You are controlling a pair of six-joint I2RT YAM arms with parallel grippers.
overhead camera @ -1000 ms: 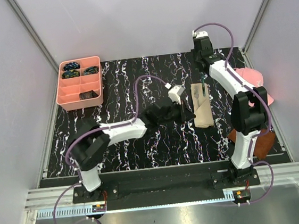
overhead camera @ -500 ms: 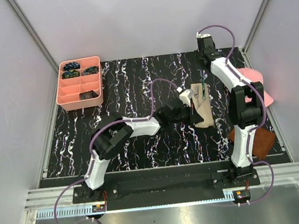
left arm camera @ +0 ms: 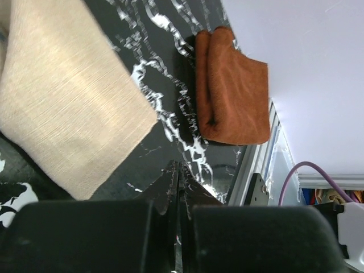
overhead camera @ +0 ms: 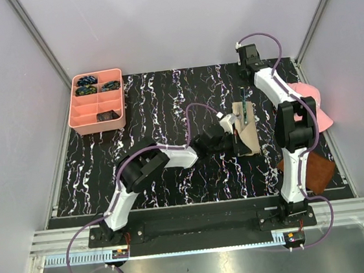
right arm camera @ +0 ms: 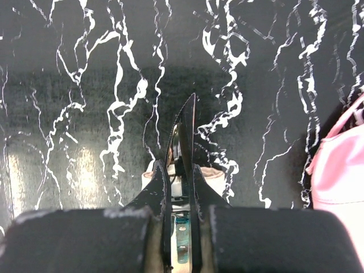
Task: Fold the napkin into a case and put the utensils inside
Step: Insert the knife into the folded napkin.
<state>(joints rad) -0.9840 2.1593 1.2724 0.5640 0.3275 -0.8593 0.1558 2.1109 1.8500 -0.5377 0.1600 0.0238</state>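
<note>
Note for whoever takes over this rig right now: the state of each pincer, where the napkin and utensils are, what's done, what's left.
Left pincer: shut on nothing, tips just off the napkin edge.
Right pincer: shut on a utensil, held at the napkin's far end.
Done: the napkin lies folded into a narrow rectangle.
Left: get the held utensil into the fold. A fork is already inside.
</note>
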